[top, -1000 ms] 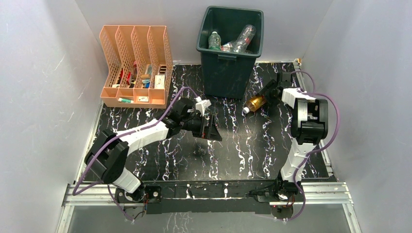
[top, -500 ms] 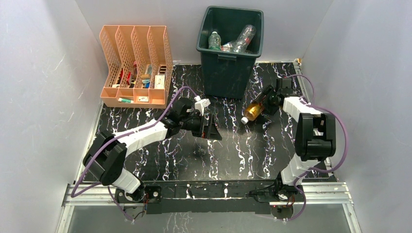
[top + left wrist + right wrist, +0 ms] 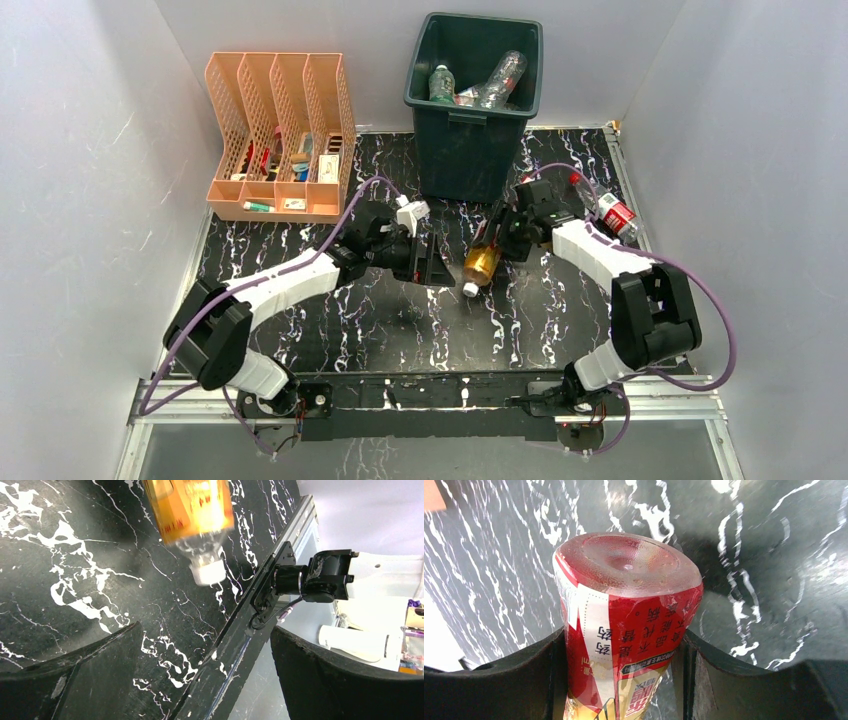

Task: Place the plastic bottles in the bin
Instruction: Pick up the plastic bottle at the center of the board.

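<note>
Right wrist view: the right gripper point(image 3: 624, 637) clamps an orange bottle point(image 3: 634, 580) near its red-labelled base. Meanwhile the left gripper point(image 3: 207, 630) gapes wide, holding nothing.

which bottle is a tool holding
The orange white-capped bottle in the right tool; the others lie in the bin or loose on the table.

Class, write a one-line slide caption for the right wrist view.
Right hand clamped on a red-labelled bottle, its base facing the camera, black marbled table behind.
</note>
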